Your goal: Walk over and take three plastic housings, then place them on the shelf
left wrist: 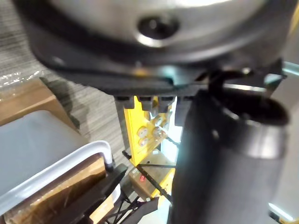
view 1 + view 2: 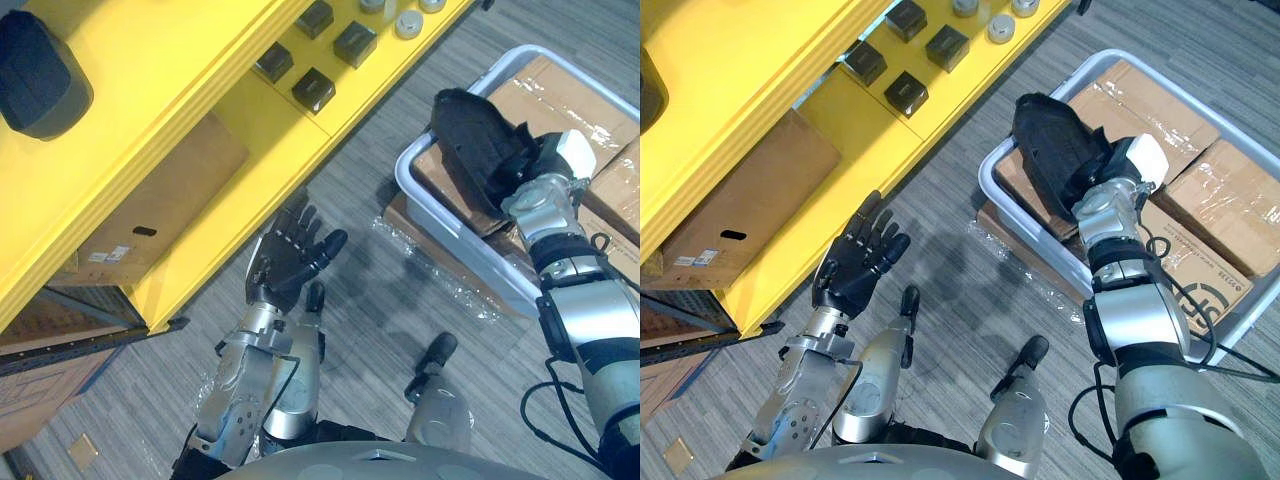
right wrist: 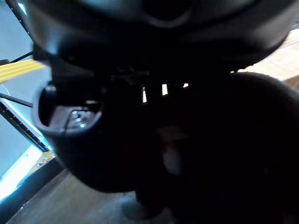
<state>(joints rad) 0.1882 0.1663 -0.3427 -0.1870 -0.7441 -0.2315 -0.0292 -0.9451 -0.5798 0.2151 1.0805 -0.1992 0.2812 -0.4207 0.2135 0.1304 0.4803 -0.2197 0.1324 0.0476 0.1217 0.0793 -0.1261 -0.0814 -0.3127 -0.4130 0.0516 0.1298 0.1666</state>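
Observation:
My right hand (image 2: 1102, 178) is shut on a black plastic housing (image 2: 1052, 145) and holds it above the left end of a white bin (image 2: 992, 185). In the right wrist view the housing (image 3: 233, 149) looms dark, close against the hand. Another black housing (image 2: 35, 75) lies on the top board of the yellow shelf (image 2: 180, 70) at the far left. My left hand (image 2: 288, 262) hangs open over the floor beside the shelf's lower edge, fingers spread and holding nothing.
Sealed cardboard boxes (image 2: 1230, 200) fill the bin. Small black boxes (image 2: 315, 90) and white round parts (image 2: 408, 22) sit on a lower shelf board. A cardboard box (image 2: 150, 210) stands under the shelf. Grey plank floor lies between shelf and bin.

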